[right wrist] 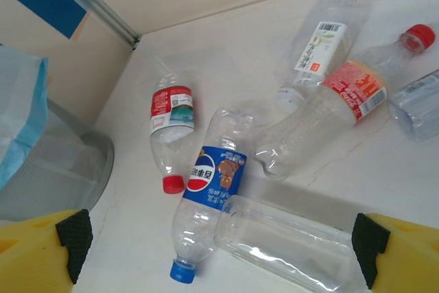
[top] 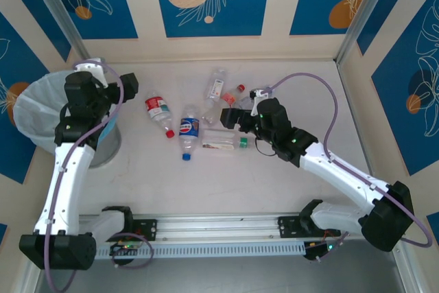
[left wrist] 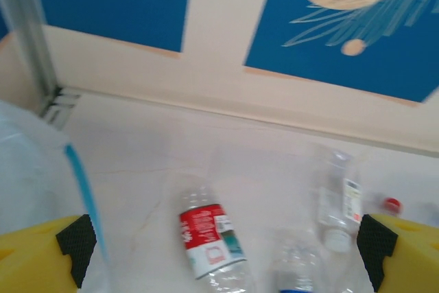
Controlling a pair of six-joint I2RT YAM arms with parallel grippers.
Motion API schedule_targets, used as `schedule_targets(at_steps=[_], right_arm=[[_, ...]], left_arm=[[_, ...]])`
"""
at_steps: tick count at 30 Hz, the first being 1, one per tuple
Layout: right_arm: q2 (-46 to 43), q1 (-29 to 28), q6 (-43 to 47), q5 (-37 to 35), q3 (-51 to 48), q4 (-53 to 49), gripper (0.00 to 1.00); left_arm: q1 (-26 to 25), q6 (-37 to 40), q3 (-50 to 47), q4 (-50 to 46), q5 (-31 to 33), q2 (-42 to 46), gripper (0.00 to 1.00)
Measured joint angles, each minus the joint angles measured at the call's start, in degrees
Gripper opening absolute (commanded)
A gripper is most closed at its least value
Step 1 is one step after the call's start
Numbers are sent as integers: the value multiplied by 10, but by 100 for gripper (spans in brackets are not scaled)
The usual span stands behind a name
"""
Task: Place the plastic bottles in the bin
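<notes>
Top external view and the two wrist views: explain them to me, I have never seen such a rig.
Two robot arms are bolted to a table. The top view looks down on both; each wrist view looks out between that arm's own yellow fingers. The left gripper, open and empty, is by the bag-lined bin. The right gripper, also open, hovers over plastic bottles lying on the table, nearest a clear one. Nothing is held.

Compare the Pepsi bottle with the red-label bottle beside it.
The Pepsi bottle has a blue label and a blue cap; the red-label bottle has a red-and-white label and a red cap. The Pepsi bottle looks longer than the red-label bottle. Both are clear, capped and lying on their sides.
</notes>
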State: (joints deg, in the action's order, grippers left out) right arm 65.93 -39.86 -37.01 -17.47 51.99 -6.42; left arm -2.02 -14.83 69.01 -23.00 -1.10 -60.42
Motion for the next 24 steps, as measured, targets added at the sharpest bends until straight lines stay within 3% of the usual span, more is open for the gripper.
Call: schedule_targets(at_steps=[9,24], right_arm=[[27,0,-9,9,0,-18,100],[34,42,-94,-38,0,-127,97]], left_arm=[[-91,3,-53,14,-64,5,99],[-146,-2,-203,100,-154,41,99]])
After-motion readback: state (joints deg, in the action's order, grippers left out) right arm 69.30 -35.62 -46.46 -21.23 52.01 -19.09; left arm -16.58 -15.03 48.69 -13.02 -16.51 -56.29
